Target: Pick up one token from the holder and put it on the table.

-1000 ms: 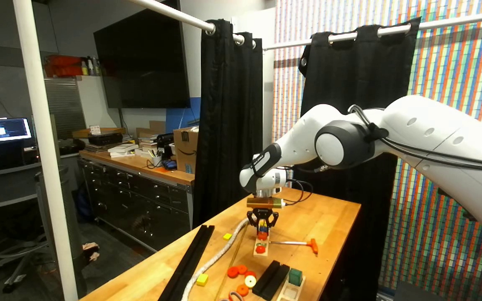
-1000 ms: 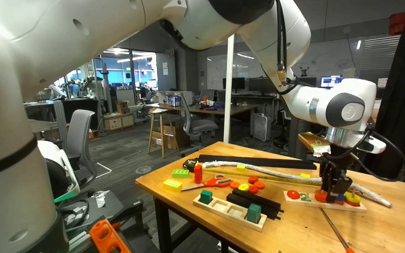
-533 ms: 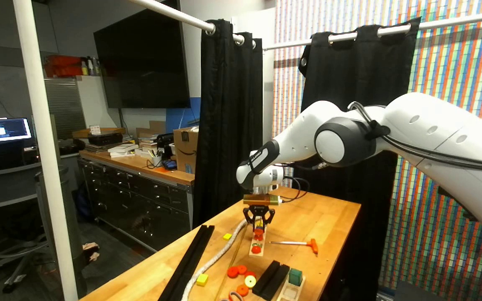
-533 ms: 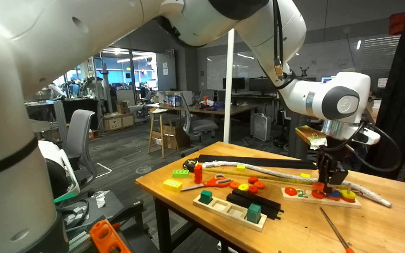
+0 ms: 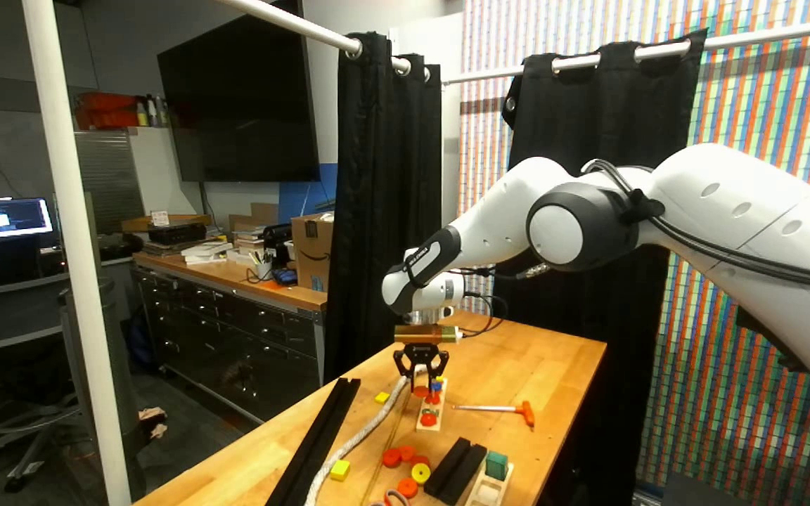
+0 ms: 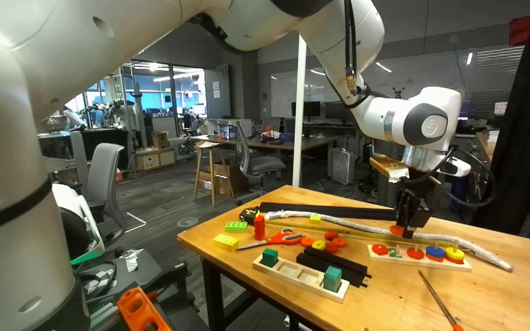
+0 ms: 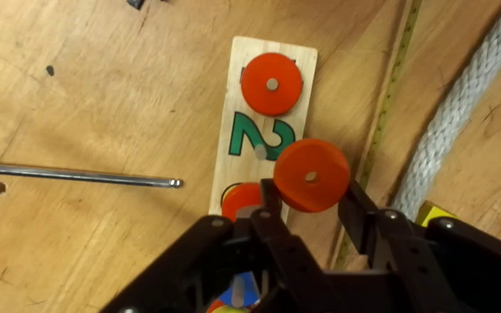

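Note:
My gripper (image 7: 310, 191) is shut on an orange-red disc token (image 7: 311, 198), held at its sides between the fingertips; its centre hole shows in the wrist view. The token (image 6: 396, 230) is in the air above the table (image 6: 499, 294), beside the holder on the rope side. The gripper (image 5: 421, 386) also shows in an exterior view. The holder (image 7: 233, 167) is a narrow pale wooden board with pegs, lying flat. It bears an orange disc (image 7: 271, 98) at one end, an orange disc (image 6: 415, 253), a blue disc (image 6: 435, 251) and a yellow disc (image 6: 454, 253) over orange.
A white rope (image 6: 357, 225), a tape measure strip (image 7: 383, 113) and yellow blocks (image 5: 339, 470) lie on the rope side. A hex driver (image 5: 489, 409) lies on the opposite side. Loose discs (image 6: 331, 235), black bars (image 6: 334, 265) and a block tray (image 6: 292, 276) lie closer to the base.
My gripper has lifted the token off a holder peg and moved it sideways toward the rope, beyond the holder's edge. The holder has shifted slightly.

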`<state>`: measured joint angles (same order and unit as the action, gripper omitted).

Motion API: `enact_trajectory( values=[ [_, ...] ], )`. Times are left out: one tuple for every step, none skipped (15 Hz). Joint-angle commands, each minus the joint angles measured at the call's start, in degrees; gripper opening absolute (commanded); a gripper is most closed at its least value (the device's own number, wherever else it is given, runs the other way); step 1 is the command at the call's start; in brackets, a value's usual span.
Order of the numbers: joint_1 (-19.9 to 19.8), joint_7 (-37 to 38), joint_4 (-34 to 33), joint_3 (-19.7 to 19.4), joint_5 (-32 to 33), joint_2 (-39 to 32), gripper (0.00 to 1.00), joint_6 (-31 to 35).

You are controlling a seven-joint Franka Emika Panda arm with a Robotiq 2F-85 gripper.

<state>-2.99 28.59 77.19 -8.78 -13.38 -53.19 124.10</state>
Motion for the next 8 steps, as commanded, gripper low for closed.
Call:
enact_trajectory(
  values=[
    [1.09, -1.13, 3.58, 1.04, 1.67, 3.06, 0.22, -1.58],
    [1.26, -1.34, 4.18, 1.22, 1.77, 3.35, 0.22, -1.84],
    [1.42, -1.37, 5.16, 1.30, 1.81, 3.84, 0.22, -2.10],
    [1.63, -1.14, 6.38, 1.19, 1.88, 4.52, 0.22, -1.86],
    [1.80, -0.70, 7.91, 0.94, 1.88, 5.36, 0.22, -1.42],
    [1.95, -0.29, 9.34, 0.64, 1.90, 6.12, 0.22, -0.91],
    [2.00, 0.18, 11.09, 0.31, 1.85, 7.15, 0.22, -0.34],
    [1.96, 0.32, 12.41, 0.08, 1.80, 7.90, 0.22, 0.12]
  ],
)
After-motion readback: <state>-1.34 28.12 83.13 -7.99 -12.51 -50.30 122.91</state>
